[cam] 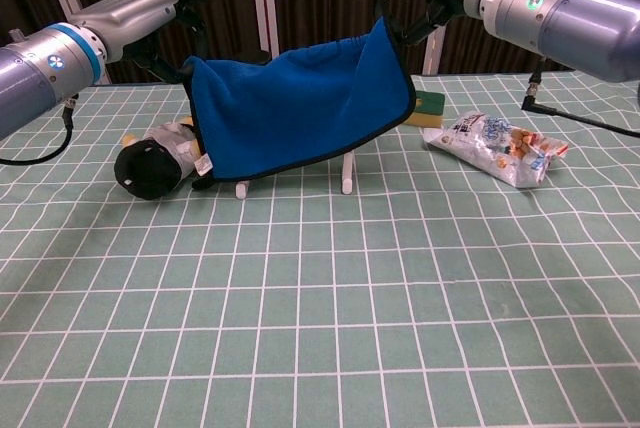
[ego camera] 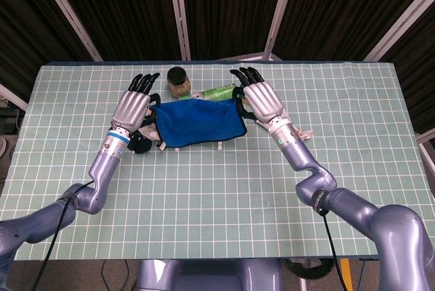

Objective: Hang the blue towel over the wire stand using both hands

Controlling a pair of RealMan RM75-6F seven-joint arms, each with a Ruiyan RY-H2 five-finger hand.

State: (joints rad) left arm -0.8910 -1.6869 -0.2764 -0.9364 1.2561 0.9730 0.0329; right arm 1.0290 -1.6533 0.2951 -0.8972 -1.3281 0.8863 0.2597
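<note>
While the blue towel (cam: 300, 108) hangs spread between the two hands above the green gridded table (cam: 400, 308), its lower edge drapes in front of the wire stand (cam: 346, 170), of which only the white-tipped feet show below the cloth. The left hand (ego camera: 133, 107) holds the towel's left upper corner, the right hand (ego camera: 259, 98) its right upper corner, and the right corner sits higher than the left in the chest view. Both hands lie palm down with fingers reaching away from the robot, forearms angled inward toward the towel. A black plush toy (cam: 153, 165) lies just beside the towel's left edge, and a snack bag (cam: 497, 148) lies to its right.
</note>
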